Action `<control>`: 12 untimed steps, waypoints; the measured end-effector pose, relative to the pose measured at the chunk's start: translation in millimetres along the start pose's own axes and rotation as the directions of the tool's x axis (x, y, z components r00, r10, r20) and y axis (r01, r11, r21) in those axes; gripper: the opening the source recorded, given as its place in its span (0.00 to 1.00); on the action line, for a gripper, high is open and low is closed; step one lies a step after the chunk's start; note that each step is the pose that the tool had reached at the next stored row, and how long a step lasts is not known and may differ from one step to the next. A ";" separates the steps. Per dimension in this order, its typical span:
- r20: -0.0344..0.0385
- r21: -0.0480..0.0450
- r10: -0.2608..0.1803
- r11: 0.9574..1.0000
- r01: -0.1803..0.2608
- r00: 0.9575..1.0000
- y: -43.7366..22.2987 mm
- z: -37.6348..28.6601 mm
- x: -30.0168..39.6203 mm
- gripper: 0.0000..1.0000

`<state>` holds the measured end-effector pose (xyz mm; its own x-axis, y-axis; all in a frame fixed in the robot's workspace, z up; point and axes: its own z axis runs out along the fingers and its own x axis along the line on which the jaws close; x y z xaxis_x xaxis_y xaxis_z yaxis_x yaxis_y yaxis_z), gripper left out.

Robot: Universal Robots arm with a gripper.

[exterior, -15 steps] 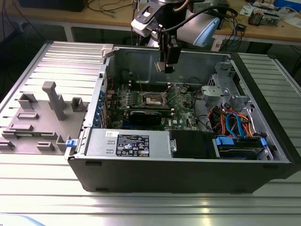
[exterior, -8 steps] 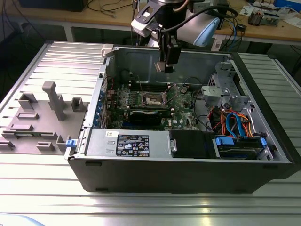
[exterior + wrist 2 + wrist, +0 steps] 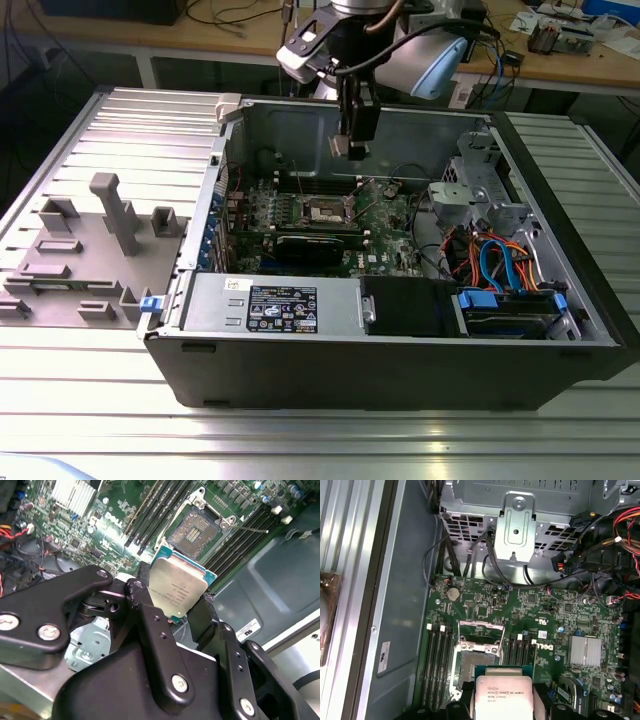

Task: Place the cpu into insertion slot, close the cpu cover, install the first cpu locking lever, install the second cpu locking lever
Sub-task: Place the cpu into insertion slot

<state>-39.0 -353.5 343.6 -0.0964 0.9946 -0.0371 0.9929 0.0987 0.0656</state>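
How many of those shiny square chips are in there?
1. The cpu is held by the gripper, jaws shut on it, in the air near the empty insertion slot. Another could be hidden elsewhere in the case.

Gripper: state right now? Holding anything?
Gripper: shut on the cpu, held clear of the board; the insertion slot is empty.

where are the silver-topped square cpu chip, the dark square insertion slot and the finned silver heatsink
silver-topped square cpu chip [image 3: 177, 587]: second wrist view, middle of its metal top
dark square insertion slot [image 3: 194, 531]: second wrist view, centre of its dark contact field
finned silver heatsink [image 3: 585, 651]: first wrist view, middle of its fins
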 end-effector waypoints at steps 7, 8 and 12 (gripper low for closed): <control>0.001 0.001 0.020 1.000 -0.020 1.000 -0.1 2.2 0.6 0.54; 0.001 0.001 0.020 1.000 -0.020 1.000 -0.1 2.2 0.6 0.54; 0.001 0.001 0.020 1.000 -0.020 1.000 -0.1 2.2 0.6 0.54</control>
<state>-39.0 -353.0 341.4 -0.0764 0.9964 -0.0372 0.9947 0.0788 0.0658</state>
